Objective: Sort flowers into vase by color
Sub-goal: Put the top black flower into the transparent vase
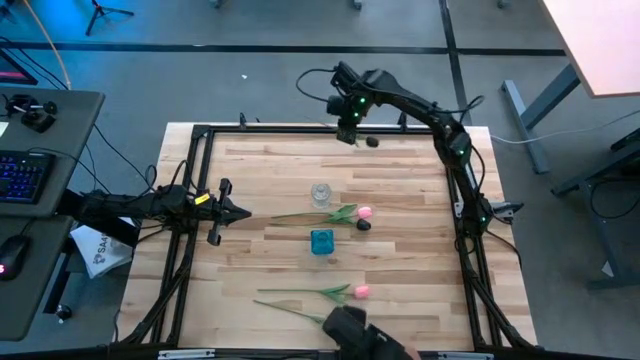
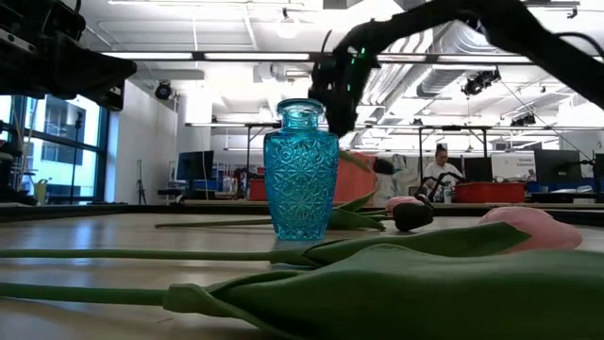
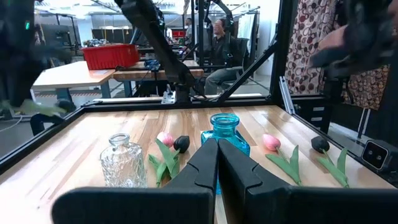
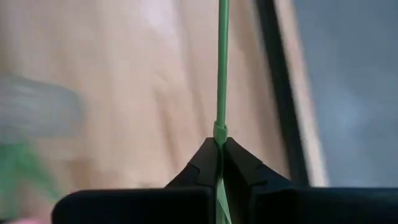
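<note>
My right gripper (image 1: pixel 347 132) hovers over the table's far edge, shut on a dark-headed tulip (image 1: pixel 372 141); its head also shows in the low view (image 2: pixel 382 166). A pink tulip (image 1: pixel 364 212) and a dark tulip (image 1: pixel 363 224) lie side by side between the clear glass vase (image 1: pixel 320 193) and the blue glass vase (image 1: pixel 321 241). Another pink tulip (image 1: pixel 360 291) lies nearer the front. A fourth dark head (image 3: pixel 319 144) shows in the left wrist view. My left gripper (image 1: pixel 238 212) waits shut at the table's left, touching nothing. My right gripper pinches the tulip's thin green stem (image 4: pixel 219 134) between its two fingertips (image 4: pixel 239 158), and the stem runs straight on beyond them. The flower is lifted clear of the table, with the dark head (image 2: pixel 382 166) a little below and beside the gripper.
Both vases stand upright near the table's middle. A person's hand holds a dark object over the near edge, above a tulip's dark head. A black frame (image 1: pixel 200 130) borders the tabletop. People sit in the room beyond the table (image 3: pixel 217 37).
</note>
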Robot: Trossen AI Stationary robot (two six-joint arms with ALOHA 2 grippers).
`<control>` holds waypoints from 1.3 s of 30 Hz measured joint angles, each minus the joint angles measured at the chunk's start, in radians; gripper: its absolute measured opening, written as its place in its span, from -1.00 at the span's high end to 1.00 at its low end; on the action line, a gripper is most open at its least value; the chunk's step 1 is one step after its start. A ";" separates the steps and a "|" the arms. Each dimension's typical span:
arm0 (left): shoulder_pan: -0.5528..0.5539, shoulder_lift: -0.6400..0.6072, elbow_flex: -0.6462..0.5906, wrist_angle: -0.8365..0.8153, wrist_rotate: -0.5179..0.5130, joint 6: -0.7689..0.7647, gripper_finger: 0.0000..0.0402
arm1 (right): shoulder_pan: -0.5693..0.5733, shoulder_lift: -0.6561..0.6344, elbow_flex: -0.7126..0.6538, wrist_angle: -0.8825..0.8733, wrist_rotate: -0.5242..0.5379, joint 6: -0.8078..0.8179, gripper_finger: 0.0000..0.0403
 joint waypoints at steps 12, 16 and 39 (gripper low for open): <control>0.000 0.000 0.000 0.001 -0.001 0.012 1.00 | 0.128 -0.085 0.000 -0.154 -0.281 -0.015 1.00; 0.000 0.000 0.000 0.008 -0.007 0.084 1.00 | 0.152 -0.114 0.000 -0.190 -0.307 -0.012 1.00; 0.007 0.191 0.160 0.379 -0.385 -0.229 1.00 | 0.214 -0.349 0.000 -0.171 -0.192 0.298 1.00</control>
